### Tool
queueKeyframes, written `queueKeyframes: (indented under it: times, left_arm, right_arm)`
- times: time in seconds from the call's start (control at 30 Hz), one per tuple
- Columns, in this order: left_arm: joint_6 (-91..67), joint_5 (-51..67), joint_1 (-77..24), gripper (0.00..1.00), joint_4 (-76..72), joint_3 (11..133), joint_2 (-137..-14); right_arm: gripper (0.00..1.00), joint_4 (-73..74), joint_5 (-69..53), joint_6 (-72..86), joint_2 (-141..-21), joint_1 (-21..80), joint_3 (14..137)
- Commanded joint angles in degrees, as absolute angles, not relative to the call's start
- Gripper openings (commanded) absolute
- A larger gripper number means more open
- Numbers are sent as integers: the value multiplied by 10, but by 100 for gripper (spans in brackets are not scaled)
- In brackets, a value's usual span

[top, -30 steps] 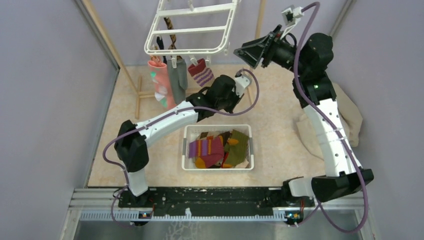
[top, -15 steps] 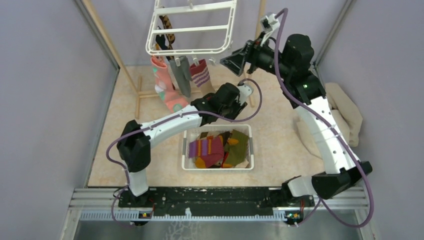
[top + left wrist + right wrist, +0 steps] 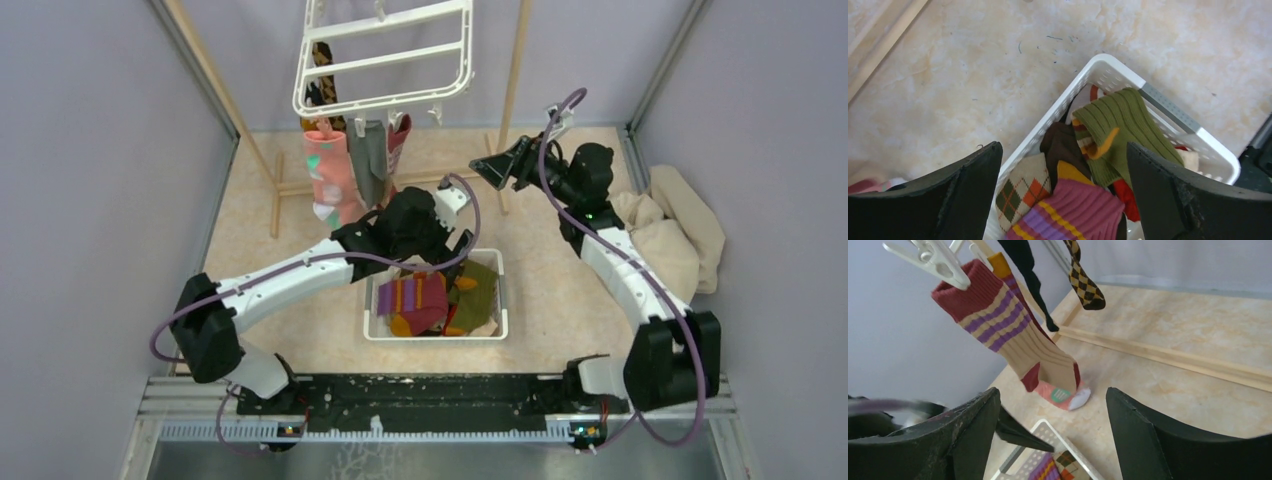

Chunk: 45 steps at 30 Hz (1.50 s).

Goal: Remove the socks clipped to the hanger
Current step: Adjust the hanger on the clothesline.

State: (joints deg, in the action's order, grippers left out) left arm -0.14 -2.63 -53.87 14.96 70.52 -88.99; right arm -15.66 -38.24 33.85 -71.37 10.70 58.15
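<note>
The left arm reaches from its base at the near edge, elbow swung out to the left, forearm running right and away so that the left gripper (image 3: 1064, 155) hangs over the middle of the far edge of the white slotted plastic basket (image 3: 1113, 62), pointing aslant downward. Its jaws stand wide apart with nothing between them. Below lie loose socks: an olive ribbed sock (image 3: 1120, 125), a pink sock with purple and yellow stripes (image 3: 1073, 210) and a cream argyle sock (image 3: 1020, 192) with green and orange diamonds. The right arm rises from its base, bends at the elbow near the beige cloth heap (image 3: 680, 230), and stretches away and to the left, its wrist level and the right gripper (image 3: 1053, 400) aimed toward the hanging socks, short of them. Its jaws are also apart and empty. The white plastic rectangular drying hanger (image 3: 388, 58) hangs tilted at the far side, beside a wooden pole (image 3: 515, 70). Six socks hang from it: a maroon sock with purple and cream stripes (image 3: 1008, 335) held by a white clip (image 3: 943, 260), a grey sock (image 3: 368, 165), a pink sock with mint patches (image 3: 325, 175), a black sock (image 3: 1025, 265), a brown-and-yellow argyle sock (image 3: 1083, 280) and one with a mustard cuff.
</note>
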Motion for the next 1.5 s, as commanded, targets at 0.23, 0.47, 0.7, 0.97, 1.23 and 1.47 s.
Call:
queueKeyframes:
  times: [0.23, 0.47, 0.7, 0.97, 1.23, 1.47]
  left_arm:
    - [-105, -123, -536, 99, 189, 664, -683]
    - [-165, -226, -503, 99, 270, 679, -645]
    - [-175, -197, -444, 99, 292, 680, -620]
    - [-172, -179, -422, 99, 295, 690, -606]
    - [-168, -172, -415, 99, 297, 690, -608]
    - [-165, -163, -410, 99, 294, 692, -606]
  right_arm:
    - [78, -599, -479, 424, -891, 136, 545]
    - [80, -466, -386, 220, -929, 223, 591]
    - [81, -489, -303, 173, -999, 246, 623]
    - [80, -567, -390, 229, -1096, 255, 668]
    - [79, -656, -435, 280, -1097, 254, 625]
    - [77, -706, -484, 326, -1094, 250, 621]
